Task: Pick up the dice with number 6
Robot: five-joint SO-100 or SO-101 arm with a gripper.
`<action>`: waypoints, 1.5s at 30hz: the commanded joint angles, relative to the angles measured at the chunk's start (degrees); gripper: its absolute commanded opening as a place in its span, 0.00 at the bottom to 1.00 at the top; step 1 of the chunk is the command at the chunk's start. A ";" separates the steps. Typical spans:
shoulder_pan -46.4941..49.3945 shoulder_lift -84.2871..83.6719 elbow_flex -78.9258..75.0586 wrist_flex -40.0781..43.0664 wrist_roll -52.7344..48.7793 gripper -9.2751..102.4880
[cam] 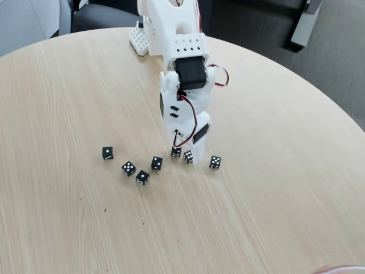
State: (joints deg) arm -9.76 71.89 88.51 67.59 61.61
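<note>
Black dice lay scattered on the wooden bench (274, 205), and my fingers (182, 155) stood down among them, straddling what I judged the dice with number 6 (187, 157), grip unclear, die still unlifted, so the pick remained.

White printed arm (181, 68) with black servos, red-and-white cables, perforated upper housing.

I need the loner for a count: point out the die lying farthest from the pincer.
The leftmost die in the fixed view, showing few pips. It sits apart at the row's left end, while the pincer stands among the dice at the right.
</note>
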 commanded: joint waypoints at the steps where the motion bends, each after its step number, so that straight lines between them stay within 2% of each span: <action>1: -0.44 1.49 -0.35 0.53 -0.62 0.25; 6: 0.00 8.53 -0.44 0.53 -0.09 0.25; 15: 0.18 12.48 0.35 0.53 9.32 0.26; 30: 0.18 10.02 0.44 -0.26 9.49 0.25; 37: 0.18 4.22 0.44 -0.26 8.88 0.29; 45: 0.26 3.78 0.44 -0.35 9.14 0.29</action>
State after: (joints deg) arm -9.76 75.32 89.21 67.85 70.58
